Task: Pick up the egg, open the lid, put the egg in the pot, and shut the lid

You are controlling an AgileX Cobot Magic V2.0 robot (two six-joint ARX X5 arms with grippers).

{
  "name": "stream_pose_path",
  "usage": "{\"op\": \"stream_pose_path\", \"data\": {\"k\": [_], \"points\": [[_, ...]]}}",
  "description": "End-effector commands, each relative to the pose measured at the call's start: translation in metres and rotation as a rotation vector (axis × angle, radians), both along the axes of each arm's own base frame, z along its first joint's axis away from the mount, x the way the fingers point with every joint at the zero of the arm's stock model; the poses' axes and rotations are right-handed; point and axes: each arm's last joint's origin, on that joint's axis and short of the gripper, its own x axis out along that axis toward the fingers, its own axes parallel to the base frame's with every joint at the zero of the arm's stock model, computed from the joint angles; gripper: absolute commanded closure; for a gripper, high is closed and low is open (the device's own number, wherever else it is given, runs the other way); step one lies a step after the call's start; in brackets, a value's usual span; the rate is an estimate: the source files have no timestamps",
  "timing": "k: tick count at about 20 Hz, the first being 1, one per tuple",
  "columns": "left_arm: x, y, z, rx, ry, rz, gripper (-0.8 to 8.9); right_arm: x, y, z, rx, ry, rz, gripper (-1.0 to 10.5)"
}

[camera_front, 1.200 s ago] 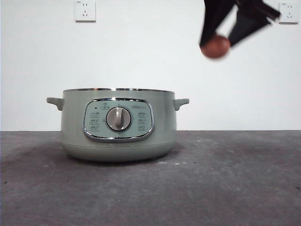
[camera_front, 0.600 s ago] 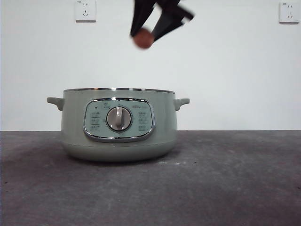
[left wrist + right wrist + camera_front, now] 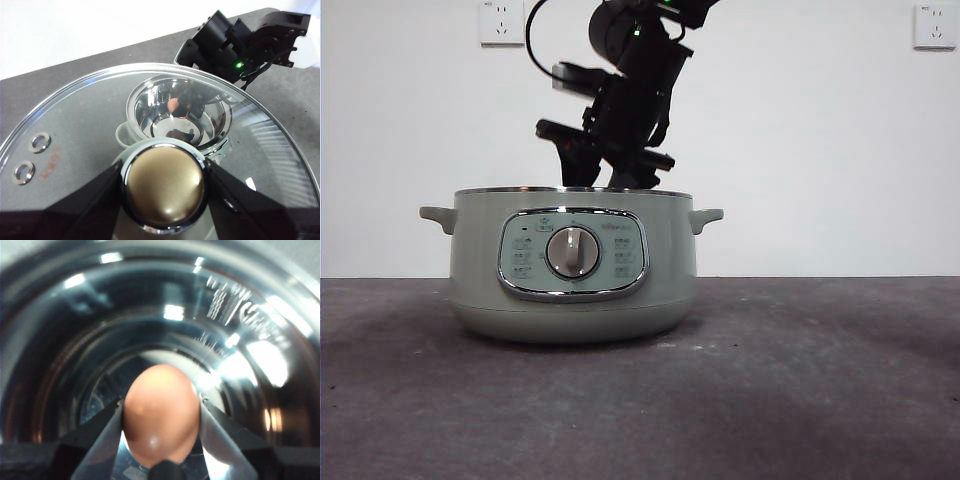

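The pale green pot (image 3: 470,285) stands in the middle of the table with no lid on it. My right arm (image 3: 620,110) reaches down into it from above, its fingertips hidden behind the rim. In the right wrist view my right gripper (image 3: 160,412) is shut on the brown egg (image 3: 160,387), low inside the shiny pot interior (image 3: 60,340). My left gripper (image 3: 164,190) is shut on the knob (image 3: 164,182) of the glass lid (image 3: 75,125), held up in the air. Through the glass I see the pot (image 3: 150,112) and the egg (image 3: 173,105) below.
The dark grey table (image 3: 800,380) stretches around the pot. A white wall stands behind, with one socket (image 3: 501,22) at the upper left and another socket (image 3: 933,25) at the upper right. The lid is out of the front view.
My right gripper has carried the egg leftwards and then down into the pot. The egg is now hidden behind the rim in the front view.
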Motion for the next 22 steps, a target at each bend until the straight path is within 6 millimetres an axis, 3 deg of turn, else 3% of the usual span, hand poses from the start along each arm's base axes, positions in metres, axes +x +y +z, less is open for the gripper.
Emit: {"op": "stream_pose_path", "data": {"k": [1, 7, 12, 13, 14, 15, 16, 18, 22], "points": [[-0.003, 0.0, 0.006, -0.017, -0.055, -0.006, 8.21, 0.003, 0.005, -0.014, -0.025, 0.011, 0.01, 9.6], [-0.004, 0.0, 0.005, -0.017, -0.053, -0.006, 8.21, 0.004, 0.009, -0.044, -0.109, 0.076, 0.025, 9.6], [-0.004, 0.0, 0.005, -0.016, -0.052, -0.006, 8.21, 0.002, 0.011, -0.045, -0.121, 0.074, 0.025, 9.4], [-0.004, 0.0, 0.005, -0.017, -0.052, -0.006, 8.21, 0.002, 0.013, -0.044, -0.115, 0.068, 0.026, 8.5], [-0.004, 0.0, 0.005, -0.017, -0.051, -0.006, 8.21, 0.001, 0.015, -0.044, -0.111, 0.062, 0.03, 6.7], [-0.004, 0.0, 0.005, -0.017, -0.052, -0.006, 8.21, 0.001, 0.015, -0.042, -0.095, 0.062, 0.007, 4.8], [-0.004, 0.0, 0.005, -0.016, -0.052, -0.006, 8.21, 0.002, 0.015, -0.039, -0.077, 0.061, -0.014, 4.1], [-0.003, 0.0, 0.005, -0.016, -0.049, -0.006, 8.21, 0.002, 0.016, -0.026, -0.052, 0.035, -0.02, 4.1], [-0.003, 0.0, 0.005, -0.015, -0.05, -0.007, 8.21, -0.005, 0.01, 0.028, -0.02, 0.018, -0.044, 4.1]]}}
